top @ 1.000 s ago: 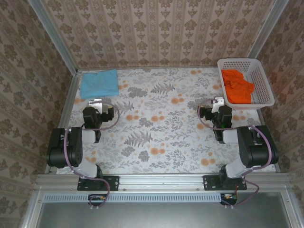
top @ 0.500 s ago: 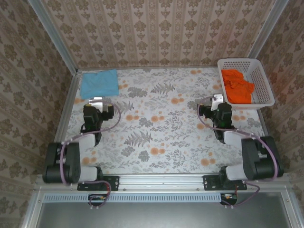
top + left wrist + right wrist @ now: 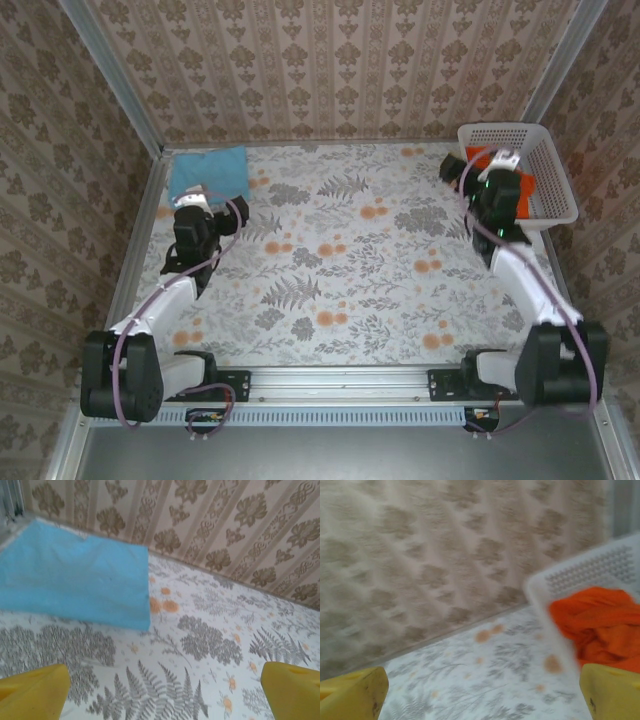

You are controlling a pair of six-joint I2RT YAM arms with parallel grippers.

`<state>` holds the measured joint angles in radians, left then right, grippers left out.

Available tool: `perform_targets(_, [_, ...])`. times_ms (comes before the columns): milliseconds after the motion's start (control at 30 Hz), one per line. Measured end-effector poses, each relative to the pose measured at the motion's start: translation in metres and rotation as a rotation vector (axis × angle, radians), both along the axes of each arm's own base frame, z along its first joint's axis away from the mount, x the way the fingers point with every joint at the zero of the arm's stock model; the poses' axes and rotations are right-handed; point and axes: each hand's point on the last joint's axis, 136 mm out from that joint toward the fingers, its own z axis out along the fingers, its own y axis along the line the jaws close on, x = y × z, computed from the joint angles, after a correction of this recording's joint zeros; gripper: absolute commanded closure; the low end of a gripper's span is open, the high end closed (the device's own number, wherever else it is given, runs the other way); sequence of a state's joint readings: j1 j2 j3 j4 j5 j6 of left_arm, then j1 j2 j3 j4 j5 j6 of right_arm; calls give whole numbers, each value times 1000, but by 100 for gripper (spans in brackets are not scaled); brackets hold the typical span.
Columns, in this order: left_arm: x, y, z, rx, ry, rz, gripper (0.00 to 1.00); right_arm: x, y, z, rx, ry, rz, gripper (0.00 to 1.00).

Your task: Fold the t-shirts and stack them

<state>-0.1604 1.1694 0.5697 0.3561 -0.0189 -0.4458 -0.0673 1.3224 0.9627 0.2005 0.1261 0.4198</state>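
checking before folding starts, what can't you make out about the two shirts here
Orange t-shirt: top view, the right arm covers most of it; right wrist view is blurred and crops it at the frame edge.
Blue t-shirt: left wrist view crops its left side; its underside is hidden.

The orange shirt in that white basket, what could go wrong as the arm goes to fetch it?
The orange shirt lies crumpled in the basket, so the open right fingers might pinch only a fold and drag it out bunched.
The lattice basket looks light; it may lift or slide with the shirt.
The left fingers hang near the neat blue shirt and could ruffle it.
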Motion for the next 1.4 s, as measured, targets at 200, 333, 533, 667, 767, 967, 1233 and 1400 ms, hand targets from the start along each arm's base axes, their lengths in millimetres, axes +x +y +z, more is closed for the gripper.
perform_targets(200, [-3,-14,-13,-25,56,-29,0,49,-107,-58,99,271,-325,0])
perform_targets(333, [-1,-25,-24,-27,93,-70,0,57,-159,-136,170,494,-449,0])
perform_targets(533, [6,-40,-24,-40,113,-125,0,62,-179,-227,231,739,-484,4])
perform_targets(667, [8,-49,-24,-47,120,-163,0,76,-171,-243,262,778,-431,22])
perform_targets(767, [8,-52,-28,-51,133,-179,0,88,-165,-236,284,761,-374,52])
perform_targets(967, [7,-55,-28,-53,132,-196,0,93,-156,-229,335,708,-316,100])
perform_targets(1233, [6,-58,-25,-59,126,-215,0,63,-127,-114,259,485,-295,100])
perform_targets(1400, [2,-66,-17,-68,108,-248,0,49,-80,26,157,144,-206,100])
